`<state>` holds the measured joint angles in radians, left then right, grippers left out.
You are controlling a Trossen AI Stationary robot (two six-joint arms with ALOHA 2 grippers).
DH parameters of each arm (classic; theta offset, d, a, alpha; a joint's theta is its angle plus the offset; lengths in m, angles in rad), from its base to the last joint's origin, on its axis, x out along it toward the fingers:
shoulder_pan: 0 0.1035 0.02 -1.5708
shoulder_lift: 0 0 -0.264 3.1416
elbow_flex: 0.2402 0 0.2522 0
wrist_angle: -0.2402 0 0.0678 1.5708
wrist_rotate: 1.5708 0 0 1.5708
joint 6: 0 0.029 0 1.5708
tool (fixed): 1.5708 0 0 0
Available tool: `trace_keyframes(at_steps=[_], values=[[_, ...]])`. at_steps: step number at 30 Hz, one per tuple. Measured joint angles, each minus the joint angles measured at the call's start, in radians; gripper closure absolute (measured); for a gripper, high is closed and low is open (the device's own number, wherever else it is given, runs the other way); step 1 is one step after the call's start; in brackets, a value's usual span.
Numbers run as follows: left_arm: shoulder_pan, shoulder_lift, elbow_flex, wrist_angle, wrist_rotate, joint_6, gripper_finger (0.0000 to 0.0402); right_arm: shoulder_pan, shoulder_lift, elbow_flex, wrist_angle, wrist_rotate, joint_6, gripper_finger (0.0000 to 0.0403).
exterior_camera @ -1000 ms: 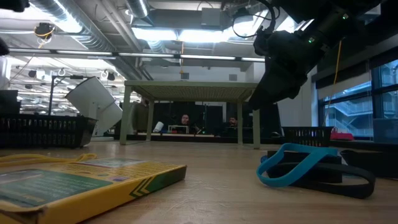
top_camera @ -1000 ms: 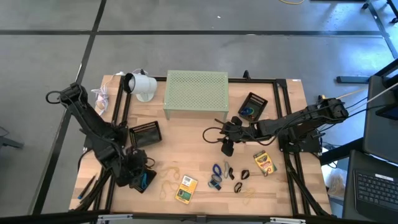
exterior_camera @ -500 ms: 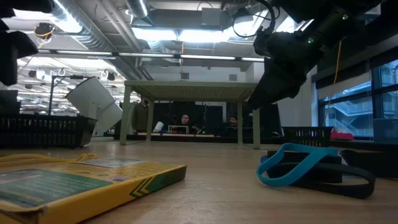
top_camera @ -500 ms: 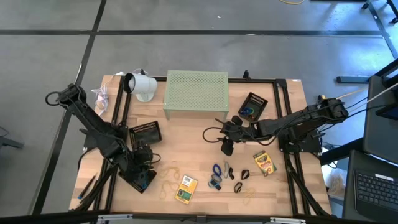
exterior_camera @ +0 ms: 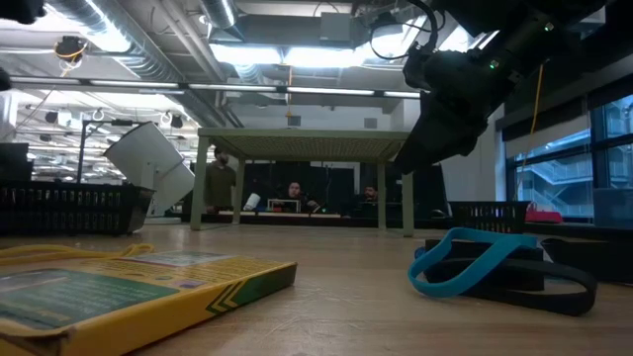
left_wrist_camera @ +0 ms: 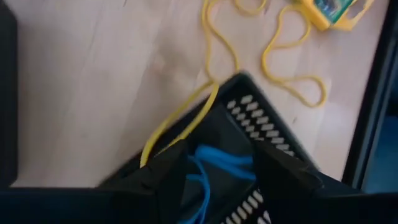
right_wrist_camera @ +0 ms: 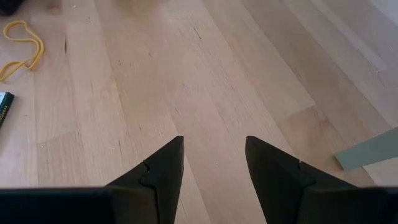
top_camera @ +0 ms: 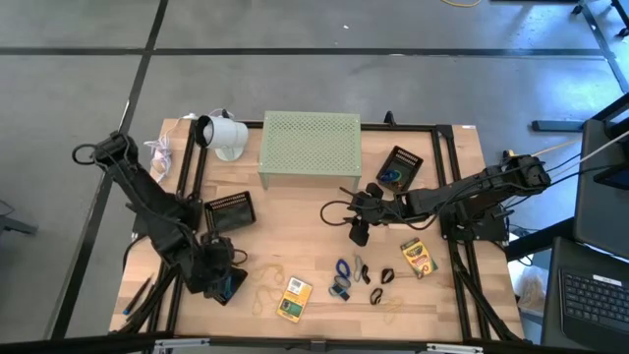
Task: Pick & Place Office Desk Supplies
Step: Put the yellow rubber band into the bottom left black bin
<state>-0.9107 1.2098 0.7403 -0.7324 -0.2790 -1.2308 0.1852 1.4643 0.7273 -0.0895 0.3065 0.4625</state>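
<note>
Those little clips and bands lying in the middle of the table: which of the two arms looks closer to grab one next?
Probably the right. Its gripper is open and hangs over bare table just behind the cluster of clips and bands, while the left gripper is over a black basket at the table's left.

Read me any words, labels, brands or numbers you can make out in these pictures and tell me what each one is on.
No text reads clearly in any view.
Yellow card box near the front edge: printed label, too small in the high view, too blurred in the low view.
Second yellow card box beside the right arm: print too small to read.
Everything else shows no lettering.
</note>
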Motion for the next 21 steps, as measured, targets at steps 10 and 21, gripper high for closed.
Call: trace_keyframes(at_steps=[10,21], values=[[-0.045,0.058,0.0,-0.059,-0.093,0.021,0.0228,0.0,0.0,0.0,0.0,0.0,0.0,0.0227],[-0.045,0.224,0.0,-0.057,0.004,0.144,0.0229,0.0,0.0,0.0,0.0,0.0,0.0,0.0227]])
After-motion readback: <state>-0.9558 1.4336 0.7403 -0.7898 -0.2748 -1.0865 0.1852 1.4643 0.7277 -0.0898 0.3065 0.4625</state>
